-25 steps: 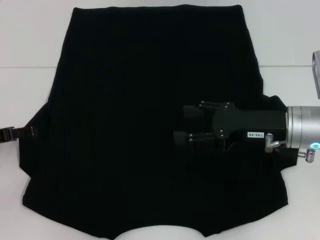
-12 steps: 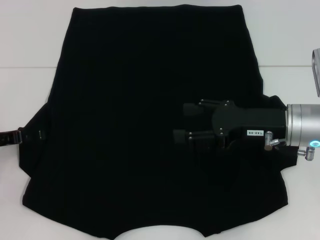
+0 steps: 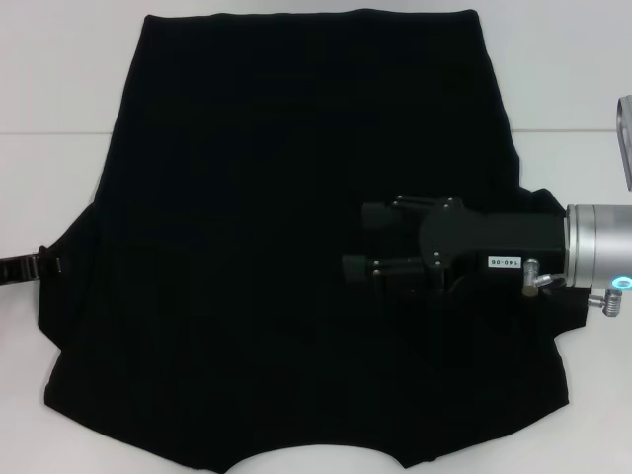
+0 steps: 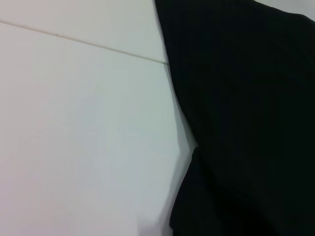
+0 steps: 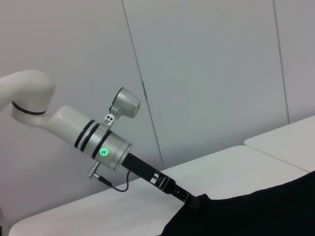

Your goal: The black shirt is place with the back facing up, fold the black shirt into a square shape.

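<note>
The black shirt (image 3: 276,197) lies spread flat on the white table (image 3: 59,79), with no lettering showing. My right gripper (image 3: 355,240) hovers over the shirt's right part, pointing toward the left, fingers open with a gap and nothing between them. My left gripper (image 3: 49,265) is at the shirt's left sleeve edge, touching the cloth. The right wrist view shows the left arm with its gripper (image 5: 194,201) at the edge of the shirt (image 5: 256,211). The left wrist view shows only the shirt's edge (image 4: 246,98) and table (image 4: 74,123).
A seam line crosses the table (image 3: 59,133) behind the shirt's middle. A grey object (image 3: 625,138) sits at the right edge. A pale wall (image 5: 197,73) stands beyond the table.
My left gripper is still at the sleeve edge. The left gripper's fingers have drawn slightly closer together; the shirt has not moved.
</note>
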